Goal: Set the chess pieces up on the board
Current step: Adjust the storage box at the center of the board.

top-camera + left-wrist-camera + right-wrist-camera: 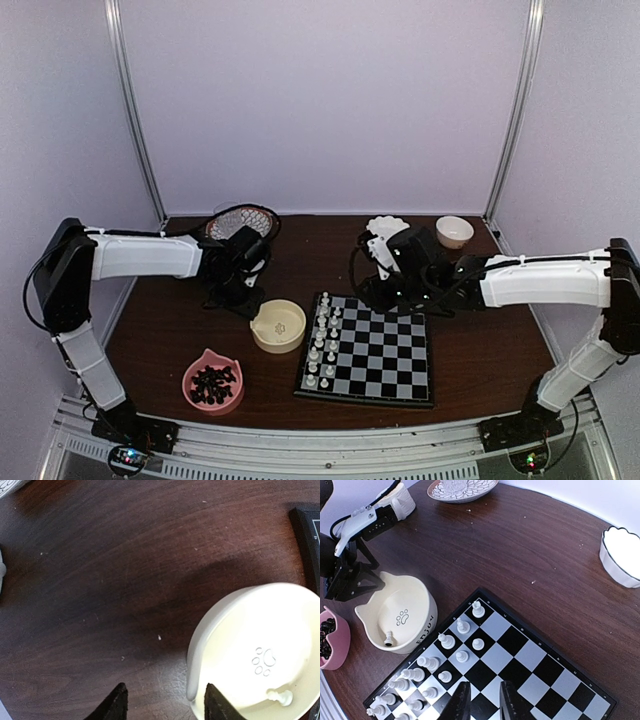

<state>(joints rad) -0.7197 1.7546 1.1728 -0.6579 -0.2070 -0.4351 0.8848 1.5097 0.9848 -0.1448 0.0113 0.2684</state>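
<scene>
Hovering at 10 o'clock of the bowl (240, 630), left claw (165, 686) is apart, empty; right claw (485, 684), barely apart and empty, hangs over the board (540, 680) at its 12 o'clock edge.

Board (390, 355) lies front centre on the worktop (480, 340). Chess pieces (322, 345) stand on its two leftmost files. Eared bowl (290, 330) sits just left of the board, with one piece (388, 639) lying inside. Lobed bowl (188, 387) sits front left, holding small pieces (212, 382). Along the rear, left to right: mesh bowl (238, 215), scalloped dish (383, 226), small bowl (454, 231).
</scene>
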